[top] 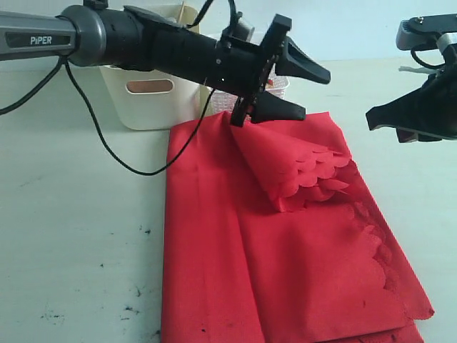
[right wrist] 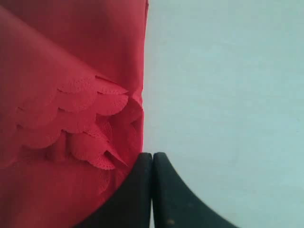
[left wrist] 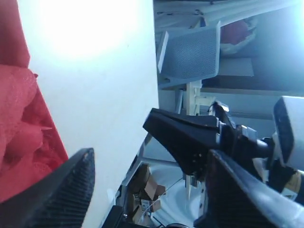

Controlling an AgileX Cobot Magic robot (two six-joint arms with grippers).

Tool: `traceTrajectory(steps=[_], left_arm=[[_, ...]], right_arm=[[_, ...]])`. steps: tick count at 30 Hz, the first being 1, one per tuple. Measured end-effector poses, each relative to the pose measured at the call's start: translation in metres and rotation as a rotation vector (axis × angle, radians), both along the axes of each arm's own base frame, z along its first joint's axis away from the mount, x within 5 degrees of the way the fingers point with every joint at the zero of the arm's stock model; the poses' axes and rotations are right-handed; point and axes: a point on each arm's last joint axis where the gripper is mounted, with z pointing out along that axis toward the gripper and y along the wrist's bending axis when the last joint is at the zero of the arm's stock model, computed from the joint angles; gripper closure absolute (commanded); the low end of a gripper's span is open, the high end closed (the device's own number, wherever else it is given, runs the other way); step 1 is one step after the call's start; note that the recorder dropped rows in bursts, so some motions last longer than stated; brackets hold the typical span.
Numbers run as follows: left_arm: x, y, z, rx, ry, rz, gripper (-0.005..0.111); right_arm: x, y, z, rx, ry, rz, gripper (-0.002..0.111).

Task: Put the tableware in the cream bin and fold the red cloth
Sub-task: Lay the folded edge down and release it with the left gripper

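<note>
A pale, greenish-white table [top: 71, 236] fills the exterior view, with dark scuff marks [top: 50, 314] scattered toward 7 o'clock. A plain, light wall [top: 357, 28] runs behind it from 12 to 2 o'clock. In the left wrist view, bright glare [left wrist: 85, 28] washes over the tabletop. Past the table's edge stand a grey mesh-backed office chair [left wrist: 190, 54] and brown cardboard boxes [left wrist: 145, 183].

Pale tabletop [top: 78, 214] is carrying three things. The red cloth [top: 285, 271] is lying folded in layers across the middle-right with scalloped edges showing, one corner flap bunching up on top, near end running out of the exterior view. Cream bin [top: 146, 100] is sitting upright at the far side, cloth's far corner reaching its base. Dark specks [top: 132, 309] are dotting the bare near-left surface.
</note>
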Motion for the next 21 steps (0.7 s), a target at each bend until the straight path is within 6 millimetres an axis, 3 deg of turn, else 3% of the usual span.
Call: traceTrajectory(steps=[5, 12, 15, 21], left_arm=[[0.009, 0.022, 0.000, 0.013, 0.003, -0.017, 0.042], [0.005, 0.049, -0.024, 0.412, -0.006, -0.107, 0.042], [-0.002, 0.047, -0.032, 0.526, -0.027, -0.155, 0.042], [-0.013, 0.023, -0.044, 0.593, -0.041, -0.144, 0.042]], right_arm=[[0.000, 0.000, 0.000, 0.004, 0.001, -0.002, 0.108], [0.000, 0.001, 0.000, 0.014, 0.003, -0.008, 0.108], [0.000, 0.001, 0.000, 0.015, -0.001, -0.008, 0.108], [0.001, 0.002, 0.001, 0.037, -0.006, -0.019, 0.108]])
